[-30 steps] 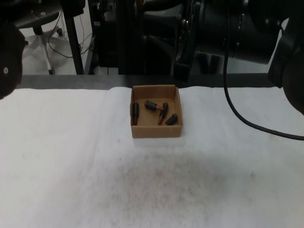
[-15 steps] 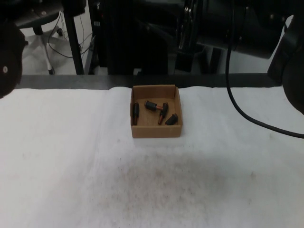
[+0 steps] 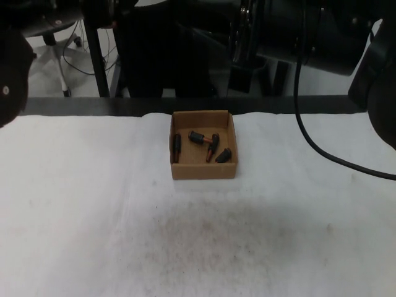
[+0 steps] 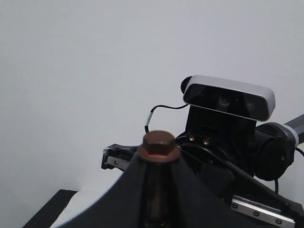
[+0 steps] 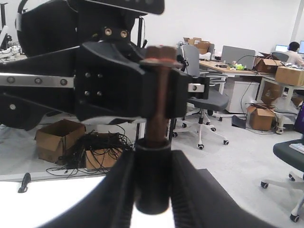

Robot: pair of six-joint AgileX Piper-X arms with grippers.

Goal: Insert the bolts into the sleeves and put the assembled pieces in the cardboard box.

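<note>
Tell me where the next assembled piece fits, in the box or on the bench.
In the cardboard box, the front-left floor, between the left piece and the three pieces crowded right. The white cloth left of it is bare.

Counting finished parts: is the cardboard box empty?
No, four dark pieces lie on the floor of the cardboard box.

No text, label, brand or number can be read anywhere.
</note>
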